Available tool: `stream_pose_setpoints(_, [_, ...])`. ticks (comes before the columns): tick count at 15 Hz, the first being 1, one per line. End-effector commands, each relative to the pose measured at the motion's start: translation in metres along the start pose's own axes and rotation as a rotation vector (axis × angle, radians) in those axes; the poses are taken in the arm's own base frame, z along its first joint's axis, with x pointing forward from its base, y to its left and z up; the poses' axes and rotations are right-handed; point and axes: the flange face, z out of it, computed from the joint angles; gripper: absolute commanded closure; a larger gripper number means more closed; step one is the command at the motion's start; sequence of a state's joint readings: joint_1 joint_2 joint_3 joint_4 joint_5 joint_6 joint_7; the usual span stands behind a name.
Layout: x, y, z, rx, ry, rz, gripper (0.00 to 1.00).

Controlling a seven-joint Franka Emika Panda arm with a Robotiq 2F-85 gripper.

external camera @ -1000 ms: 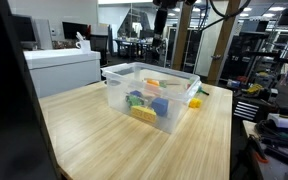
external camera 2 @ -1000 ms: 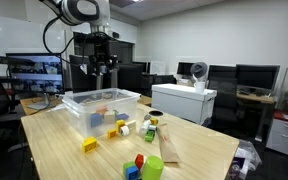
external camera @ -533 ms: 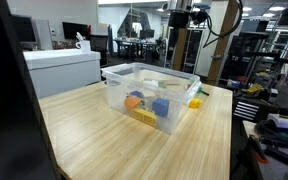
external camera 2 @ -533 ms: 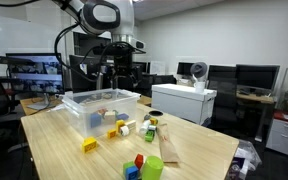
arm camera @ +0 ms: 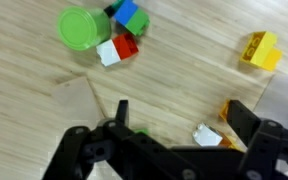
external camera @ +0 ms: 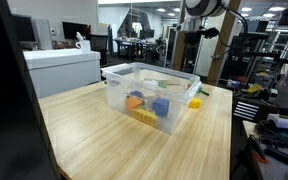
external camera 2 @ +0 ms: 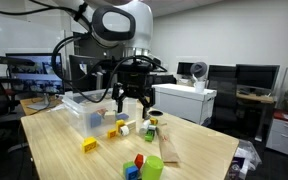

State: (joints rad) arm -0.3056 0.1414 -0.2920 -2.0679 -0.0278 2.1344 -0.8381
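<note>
Wrist view: my gripper is released, jaws wide, holding nothing. It hangs over the wooden table. Count:
- one green cup
- one blue block
- one red block
- one yellow block
- one orange block
- two white: far white block touching the red, near white block closest to my fingers

Exterior view: gripper hovers over the loose blocks, just beside one clear bin.

Exterior view: the bin holds coloured blocks. Pale wood top; office lab with one white printer.
</note>
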Motion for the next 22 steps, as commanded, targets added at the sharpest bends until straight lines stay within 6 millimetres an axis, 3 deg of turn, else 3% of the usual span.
stream_pose_setpoints(1, [-0.013,0.029,0.026,-0.043,-0.071,0.059,0.0])
stream_pose_setpoints(4, [-0.024,0.054,0.057,-0.092,-0.131,0.165,0.0])
stream_pose_setpoints(9, [-0.02,0.072,0.096,-0.17,-0.18,0.282,0.0])
stream_pose_setpoints(14, [-0.019,0.085,0.119,-0.21,-0.25,0.358,0.0])
stream_pose_setpoints(17, [-0.019,0.079,0.126,-0.219,-0.273,0.361,0.0])
stream_pose_setpoints(19, [-0.008,0.062,0.131,-0.221,-0.277,0.354,0.26])
stream_pose_setpoints(22, [0.005,0.046,0.134,-0.219,-0.278,0.343,0.49])
